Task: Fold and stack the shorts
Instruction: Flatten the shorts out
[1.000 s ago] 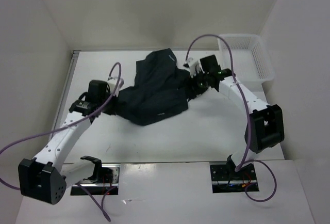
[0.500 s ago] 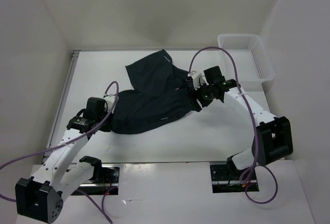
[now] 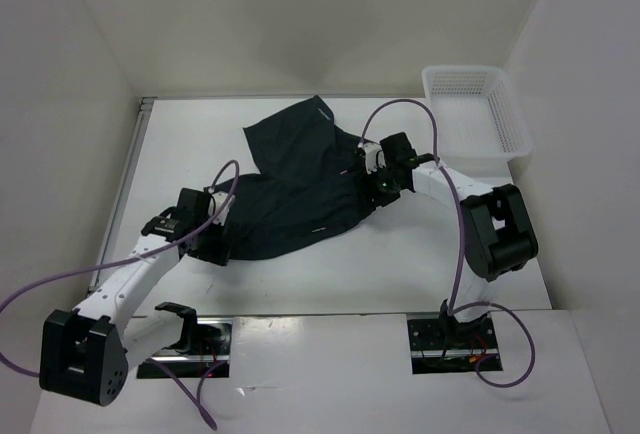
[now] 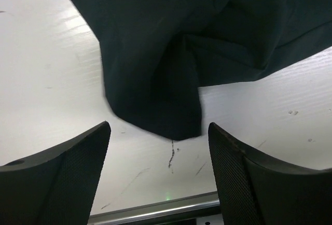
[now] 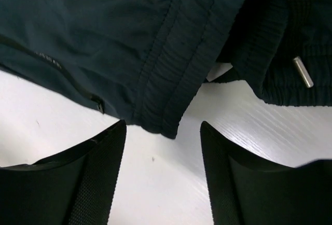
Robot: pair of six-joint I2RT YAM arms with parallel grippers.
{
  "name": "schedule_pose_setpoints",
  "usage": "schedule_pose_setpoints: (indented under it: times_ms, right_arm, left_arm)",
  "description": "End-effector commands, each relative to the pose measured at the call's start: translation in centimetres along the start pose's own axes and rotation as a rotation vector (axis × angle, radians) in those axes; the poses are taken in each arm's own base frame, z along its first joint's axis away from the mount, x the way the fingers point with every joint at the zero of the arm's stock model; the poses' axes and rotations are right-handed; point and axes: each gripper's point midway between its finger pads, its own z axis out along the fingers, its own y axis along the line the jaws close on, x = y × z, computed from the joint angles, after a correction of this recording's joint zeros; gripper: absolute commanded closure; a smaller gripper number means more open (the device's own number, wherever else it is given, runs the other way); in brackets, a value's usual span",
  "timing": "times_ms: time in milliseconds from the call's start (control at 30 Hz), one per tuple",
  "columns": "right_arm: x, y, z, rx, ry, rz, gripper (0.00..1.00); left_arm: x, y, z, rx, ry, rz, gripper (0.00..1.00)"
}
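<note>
At the left edge of the cloth, the left gripper (image 4: 158,126) holds its two black fingers (image 4: 62,173) spread wide, gripping nothing. A folded corner of the black soft fabric shorts (image 3: 290,189) lies on the white table (image 3: 350,269) just ahead of the tips, in line with the gap. From above, those fingers blur into the dark cloth. The shorts lie rumpled between the two grippers. The right gripper (image 5: 163,124) is parted too and empty, with the ribbed waistband just beyond its tips and a metal-tipped drawstring (image 5: 301,72) past its right finger. Whether any fingertip touches fabric I cannot tell. A white plastic mesh basket (image 3: 512,129) sits well beyond the right fingers.
</note>
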Motion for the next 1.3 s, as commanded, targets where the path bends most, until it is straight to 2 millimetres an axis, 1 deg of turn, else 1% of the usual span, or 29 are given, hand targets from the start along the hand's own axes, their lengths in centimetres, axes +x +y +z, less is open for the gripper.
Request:
schedule_pose_setpoints:
  times_ms: [0,33,67,167,200,267,300,333,400,433,467,533,600,633,700,733,767,800,833,900,933,1000,1033,1067,1100,1167,1200,1233,1267]
  right_arm:
    - [-1.7,-0.4,1.0,0.008,-0.058,0.042,0.37]
    - [-1.7,-0.4,1.0,0.008,-0.058,0.042,0.38]
    - [-1.4,-0.6,1.3,0.016,-0.046,0.047,0.40]
    - [-1.2,-0.3,1.6,0.011,-0.035,0.052,0.54]
    - [-0.9,0.0,2.0,0.005,-0.022,0.047,0.63]
    - [-0.8,0.3,2.5,-0.001,-0.017,0.048,0.73]
    - [-0.8,0.3,2.5,-0.001,-0.017,0.048,0.81]
    - [-0.6,0.3,2.7,-0.002,-0.008,0.051,0.84]
    - [-0.5,0.3,2.6,-0.002,0.001,0.042,0.93]
    - [-0.5,0.3,2.4,-0.003,0.011,0.033,0.95]
    - [-0.6,0.3,2.2,-0.003,0.014,0.020,0.98]
    - [-0.3,0.2,2.0,-0.005,0.035,-0.009,1.00]
    - [-0.4,0.7,1.5,-0.031,0.037,-0.031,1.00]
    - [-0.4,1.2,1.3,-0.058,0.044,-0.052,1.00]
    - [-1.9,1.7,0.4,-0.081,0.013,-0.087,1.00]
    - [-3.7,2.0,-0.4,-0.085,-0.025,-0.114,1.00]
    - [-4.9,2.2,-0.9,-0.093,-0.054,-0.125,1.00]
    - [-6.1,2.3,-1.4,-0.090,-0.075,-0.134,1.00]
    - [-9.1,2.0,-2.6,-0.086,-0.143,-0.149,1.00]
    - [-12.2,1.4,-3.9,-0.080,-0.205,-0.128,1.00]
    - [-15.4,0.7,-5.2,-0.070,-0.270,-0.115,1.00]
    - [-18.8,0.1,-7.1,-0.062,-0.350,-0.111,1.00]
    - [-21.9,-0.4,-9.8,-0.045,-0.436,-0.123,1.00]
    - [-22.8,-0.5,-10.7,-0.050,-0.459,-0.108,1.00]
    - [-24.5,-0.6,-12.6,-0.035,-0.513,-0.127,1.00]
    - [-24.4,0.0,-15.4,-0.014,-0.540,-0.171,1.00]
    - [-22.8,0.0,-14.8,-0.018,-0.503,-0.162,1.00]
    - [-21.4,0.1,-15.1,-0.023,-0.484,-0.159,1.00]
    - [-20.2,1.5,-17.1,-0.033,-0.499,-0.218,1.00]
  left_arm:
    - [-0.6,-1.2,0.1,0.074,0.006,-0.002,0.17]
    - [-0.8,-1.4,0.2,0.090,0.014,-0.002,0.17]
    - [-1.7,-1.8,-0.2,0.113,-0.011,-0.001,0.17]
    - [-2.1,-2.4,-0.3,0.148,0.002,-0.003,0.14]
    - [-1.9,-2.4,-0.1,0.149,0.012,-0.003,0.14]
    - [-1.3,-1.8,0.5,0.107,0.031,0.005,0.14]
    - [0.1,-1.4,1.3,0.080,0.070,0.004,0.14]
    - [0.7,-0.9,1.9,0.054,0.083,0.005,0.14]
    - [2.1,0.3,2.6,-0.021,0.111,0.009,0.25]
    - [3.7,0.6,3.2,-0.044,0.143,0.011,0.30]
    - [3.6,0.7,3.1,-0.037,0.134,-0.001,0.35]
    - [3.3,0.7,3.2,-0.038,0.121,-0.002,0.58]
    - [2.6,0.6,3.2,-0.031,0.097,-0.003,0.72]
    - [2.5,0.4,3.2,-0.022,0.096,-0.003,0.84]
    - [2.3,0.4,3.3,-0.022,0.087,-0.003,1.00]
    - [1.8,0.7,3.4,-0.039,0.067,-0.003,1.00]
    - [0.7,1.3,3.5,-0.060,0.018,-0.013,1.00]
    - [-1.7,2.0,2.8,-0.071,-0.055,-0.042,1.00]
    - [-3.4,2.7,2.3,-0.085,-0.108,-0.057,1.00]
    - [-7.8,4.0,1.2,-0.089,-0.225,-0.096,1.00]
    - [-12.0,4.8,-1.1,-0.096,-0.320,-0.102,1.00]
    - [-15.6,5.5,-2.6,-0.099,-0.382,-0.105,1.00]
    - [-17.3,5.8,-3.8,-0.104,-0.423,-0.103,1.00]
    - [-20.1,6.2,-6.2,-0.113,-0.491,-0.100,1.00]
    - [-21.3,6.6,-7.6,-0.128,-0.524,-0.101,1.00]
    - [-23.2,6.8,-10.6,-0.135,-0.573,-0.099,1.00]
    - [-23.3,6.7,-11.4,-0.136,-0.580,-0.099,1.00]
    - [-22.8,6.4,-12.2,-0.126,-0.586,-0.096,1.00]
    - [-21.7,6.2,-12.3,-0.122,-0.553,-0.097,1.00]
